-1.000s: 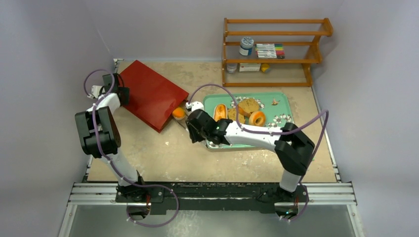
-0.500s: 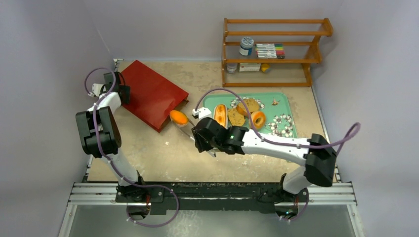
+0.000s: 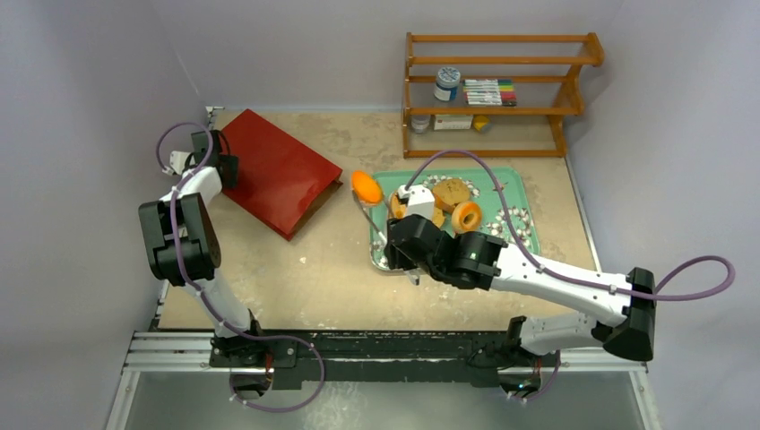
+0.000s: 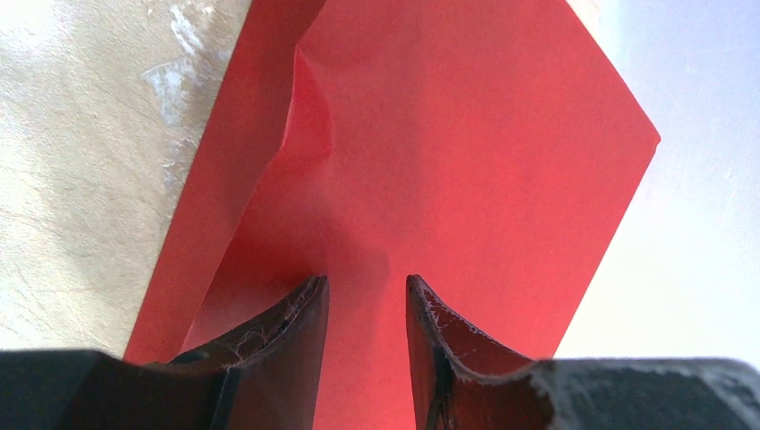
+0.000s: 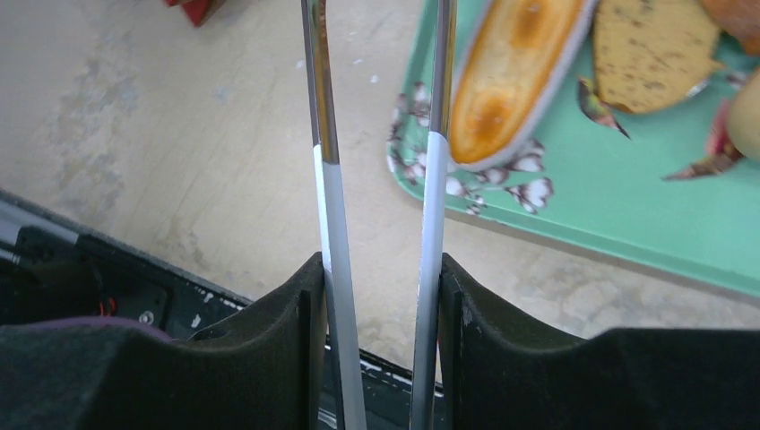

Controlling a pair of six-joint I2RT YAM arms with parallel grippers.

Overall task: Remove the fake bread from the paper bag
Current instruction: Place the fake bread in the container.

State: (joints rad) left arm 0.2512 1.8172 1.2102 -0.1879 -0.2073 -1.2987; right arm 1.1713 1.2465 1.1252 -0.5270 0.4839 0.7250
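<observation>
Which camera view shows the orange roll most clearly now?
Top external: the orange roll shows whole there, at the tips of the tongs, between the paper bag and the tray. The right wrist view shows the tongs but not the roll; the left wrist view only the bag.

Left arm [image 3: 220,300] and right arm [image 3: 556,278]: white links, black joints, looping purple cables [image 3: 708,260], scuffed dark fingers [image 4: 287,331].

Even soft light, blurred wrist foregrounds, mild glare
</observation>
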